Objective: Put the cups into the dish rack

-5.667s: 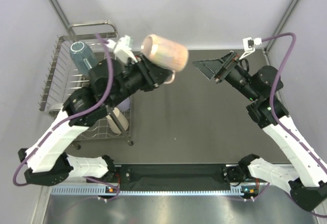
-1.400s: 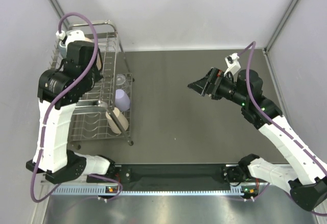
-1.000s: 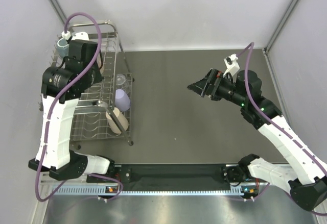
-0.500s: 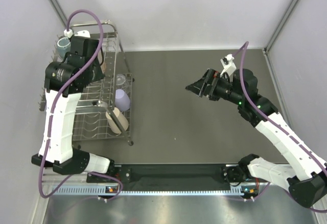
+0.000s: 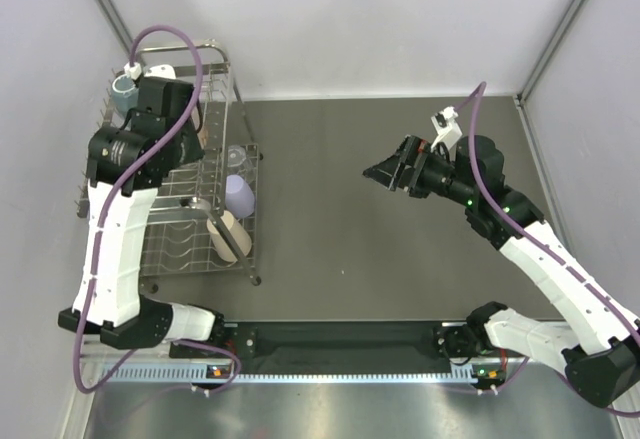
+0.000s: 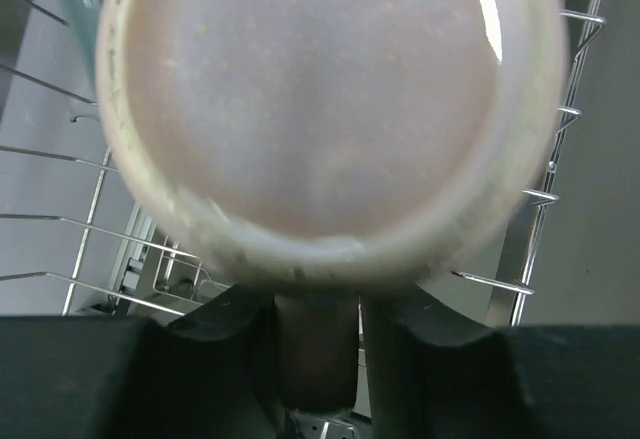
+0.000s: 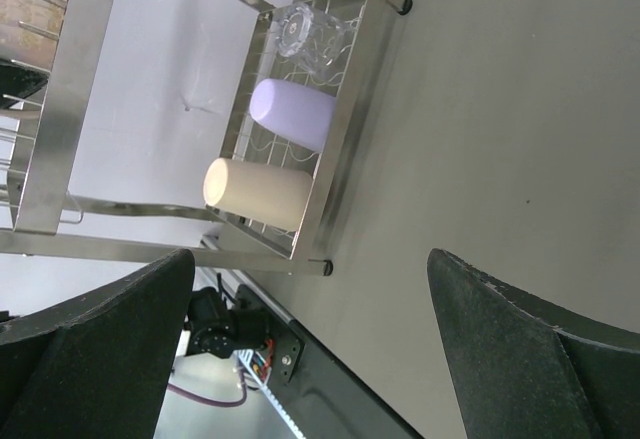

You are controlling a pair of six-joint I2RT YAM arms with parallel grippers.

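Left wrist view: we found the left gripper (image 6: 320,344) opening around the pink mug's handle over the dish rack (image 6: 545,197); we judged release under way. Right gripper (image 7: 310,259) stood spread, empty.

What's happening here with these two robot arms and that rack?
The left end effector is releasing the pink mug's handle at the far end of the dish rack. A lavender tumbler, a beige tumbler and a clear glass already sit in its side basket. The right end effector hangs open and empty above the table.
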